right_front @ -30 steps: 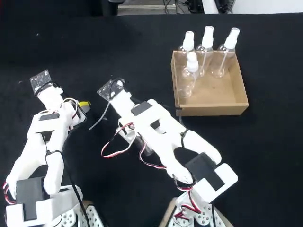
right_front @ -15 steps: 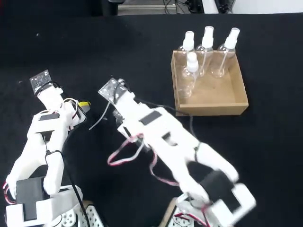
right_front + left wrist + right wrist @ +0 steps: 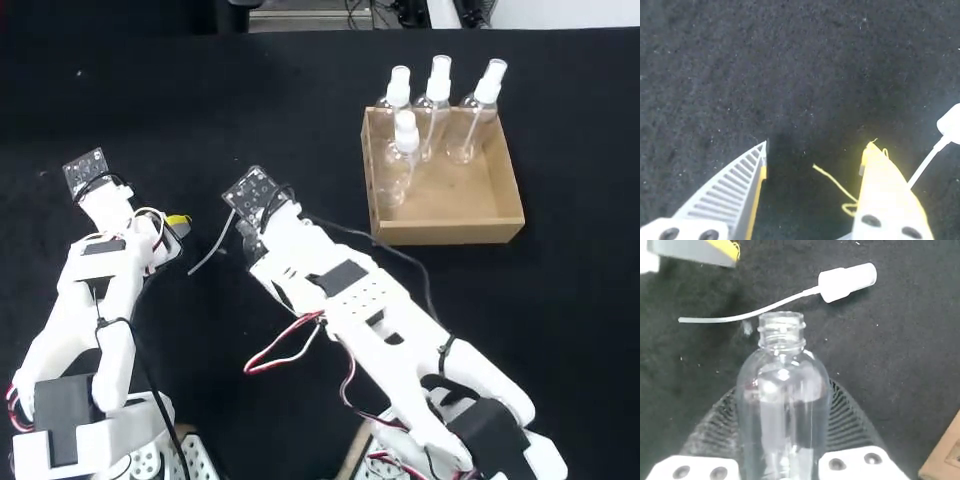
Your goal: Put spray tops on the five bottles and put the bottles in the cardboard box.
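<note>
My right gripper [image 3: 783, 390] is shut on a clear bottle [image 3: 782, 410] whose neck is bare and open. Just beyond that neck a loose white spray top [image 3: 847, 280] lies on the black table, its thin tube [image 3: 740, 316] trailing away. In the high view the tube [image 3: 210, 250] lies between the two arms, beside my right gripper [image 3: 255, 240]. My left gripper [image 3: 817, 150] is open and holds nothing, low over the cloth, with the spray top [image 3: 951, 124] just off its yellow finger. The cardboard box [image 3: 445, 232] at the back right holds several capped bottles [image 3: 397, 160].
The table is covered in black cloth [image 3: 150, 100]. My left gripper's finger [image 3: 690, 252] shows close to the tube's end in the right wrist view. The box's near right half [image 3: 470, 195] has bare floor. Red and black cables [image 3: 290, 345] hang along the right arm.
The right arm has stretched out and risen, its wrist shifting slightly to the right with the bottle. The left arm, the spray top and the box have stayed put.
</note>
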Controlling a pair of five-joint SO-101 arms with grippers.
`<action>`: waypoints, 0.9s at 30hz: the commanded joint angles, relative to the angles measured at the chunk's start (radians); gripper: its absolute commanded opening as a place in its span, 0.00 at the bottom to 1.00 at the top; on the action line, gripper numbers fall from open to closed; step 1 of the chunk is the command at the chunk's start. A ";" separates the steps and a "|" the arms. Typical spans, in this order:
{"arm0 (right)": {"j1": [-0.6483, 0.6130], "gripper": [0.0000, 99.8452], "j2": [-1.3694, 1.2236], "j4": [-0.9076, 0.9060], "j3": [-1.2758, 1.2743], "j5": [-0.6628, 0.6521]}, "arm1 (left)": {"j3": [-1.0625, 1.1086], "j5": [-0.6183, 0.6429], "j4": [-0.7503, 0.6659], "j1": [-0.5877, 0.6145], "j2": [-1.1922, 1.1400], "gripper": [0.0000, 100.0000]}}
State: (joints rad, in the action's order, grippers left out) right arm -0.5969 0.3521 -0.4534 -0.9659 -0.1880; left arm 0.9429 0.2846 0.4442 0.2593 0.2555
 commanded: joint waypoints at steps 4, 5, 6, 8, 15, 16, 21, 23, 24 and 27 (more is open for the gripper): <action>0.021 0.10 -0.027 0.034 0.024 0.061 | -0.008 0.008 -0.009 0.012 0.041 0.29; 0.023 0.08 -0.035 0.031 0.033 0.063 | -0.008 0.006 -0.009 0.012 0.041 0.29; 0.025 0.04 -0.035 0.029 0.039 0.063 | -0.008 0.006 -0.009 0.012 0.041 0.29; 0.026 0.01 -0.028 0.026 0.041 0.061 | -0.008 0.006 -0.009 0.012 0.040 0.29; 0.026 0.01 0.033 0.026 0.010 0.064 | -0.008 0.006 -0.009 0.012 0.040 0.29; 0.028 0.01 0.058 0.025 0.005 0.064 | -0.008 0.006 -0.009 0.012 0.041 0.29; 0.071 0.01 0.217 -0.026 -0.038 0.058 | -0.010 0.005 -0.008 0.004 0.041 0.29; 0.083 0.01 0.252 -0.026 -0.065 0.060 | -0.031 0.005 0.020 0.010 0.043 0.29; 0.084 0.01 0.260 -0.023 -0.076 0.060 | -0.065 0.003 0.057 0.010 0.048 0.29; 0.081 0.01 0.262 -0.023 -0.084 0.061 | -0.199 -0.069 0.210 -0.019 0.044 0.29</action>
State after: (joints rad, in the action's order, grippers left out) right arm -0.5278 0.5623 -0.4733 -1.0549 -0.1312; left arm 0.9198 0.2846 0.5010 0.2593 0.2555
